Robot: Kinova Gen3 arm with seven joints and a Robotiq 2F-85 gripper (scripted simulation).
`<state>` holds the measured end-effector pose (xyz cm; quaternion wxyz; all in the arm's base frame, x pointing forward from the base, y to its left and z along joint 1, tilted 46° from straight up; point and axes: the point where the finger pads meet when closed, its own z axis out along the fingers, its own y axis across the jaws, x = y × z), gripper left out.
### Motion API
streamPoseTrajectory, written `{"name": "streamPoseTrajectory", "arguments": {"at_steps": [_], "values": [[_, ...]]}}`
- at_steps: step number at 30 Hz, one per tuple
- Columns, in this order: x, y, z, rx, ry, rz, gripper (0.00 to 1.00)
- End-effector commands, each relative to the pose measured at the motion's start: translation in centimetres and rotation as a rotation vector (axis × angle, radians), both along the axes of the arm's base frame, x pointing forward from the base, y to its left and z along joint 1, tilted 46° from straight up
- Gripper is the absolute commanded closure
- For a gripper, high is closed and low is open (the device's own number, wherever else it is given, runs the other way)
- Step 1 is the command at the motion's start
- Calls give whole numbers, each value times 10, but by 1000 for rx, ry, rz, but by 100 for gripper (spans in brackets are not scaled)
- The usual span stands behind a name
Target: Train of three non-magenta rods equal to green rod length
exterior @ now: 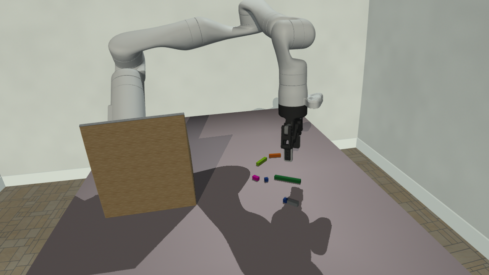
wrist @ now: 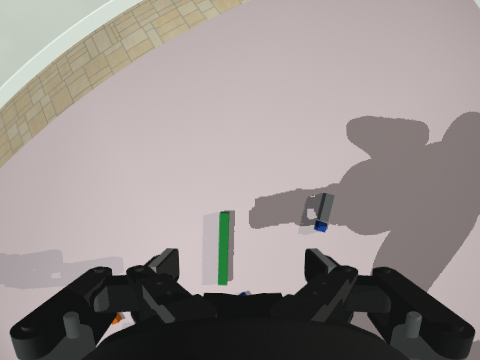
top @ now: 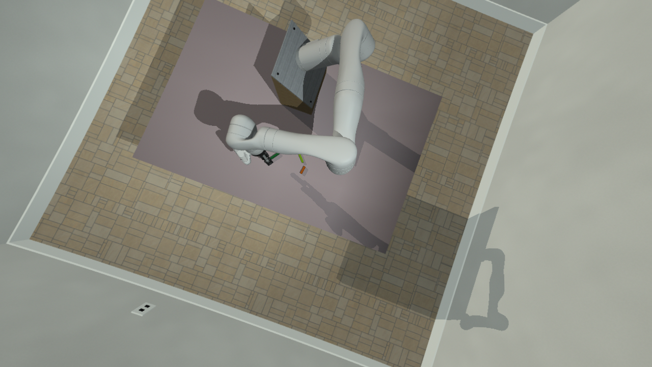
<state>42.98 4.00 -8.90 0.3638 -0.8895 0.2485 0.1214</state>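
- Top view: gripper [top: 267, 160] mid-frame, at near end of green rod [top: 273, 157]. Lime rod [top: 300, 158] and orange rod [top: 302, 169] just right of it; other rods hidden under arm.
- Exterior view: gripper [exterior: 289, 157] raised well above table; orange rod [exterior: 274, 155] prob. next pick, since 1+3+4 = 8. Grey rod [exterior: 293, 202] touching blue block [exterior: 285, 199] end to end at lower centre: train begun, well apart from green rod [exterior: 287, 178]. Magenta rod [exterior: 255, 177] and 2nd blue block [exterior: 266, 179] left alone, mid-frame.
- Wrist view: fingers spread wide, nothing between. Green rod [wrist: 224, 247] centre, grey rod [wrist: 324, 207] to the right.
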Motion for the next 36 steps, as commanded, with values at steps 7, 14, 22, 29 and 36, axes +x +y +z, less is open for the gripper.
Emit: {"name": "streamPoseTrajectory", "arguments": {"at_steps": [7, 14, 22, 29, 36], "values": [[14, 66, 62, 3, -152, 142, 0], [7, 114, 102, 21, -255, 245, 0], [-1, 141, 125, 36, -313, 304, 0], [-1, 141, 125, 36, -313, 304, 76], [-1, 141, 125, 36, -313, 304, 76]]}}
